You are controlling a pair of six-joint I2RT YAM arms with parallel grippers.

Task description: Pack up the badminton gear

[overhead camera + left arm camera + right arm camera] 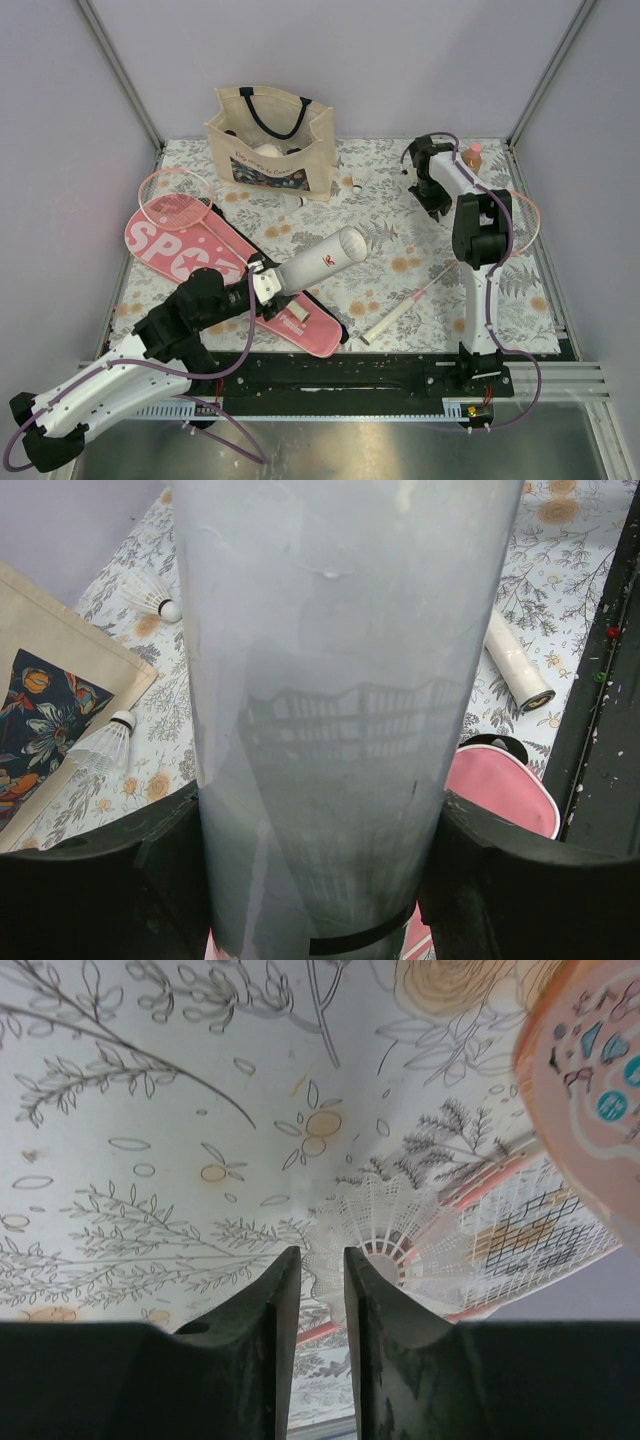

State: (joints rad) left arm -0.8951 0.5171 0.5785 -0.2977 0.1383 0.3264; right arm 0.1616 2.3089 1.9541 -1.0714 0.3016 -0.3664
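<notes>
Left gripper (262, 283) is clamped round the tube (322, 258), held up over the case (190, 250). Right gripper (322, 1270) has its jaws narrow, right at a shuttlecock (385, 1225) by the racket (520, 1210); we can't tell if it's pinched. We'd squeeze gently, since feathers crush easy, and hold the tube steady.

Two rackets (178, 205) (392, 320), three shuttlecocks (358, 181) (105, 745) (365, 1225), one tube (320, 260), case (180, 245), tote (270, 150), bottle (474, 155)
</notes>
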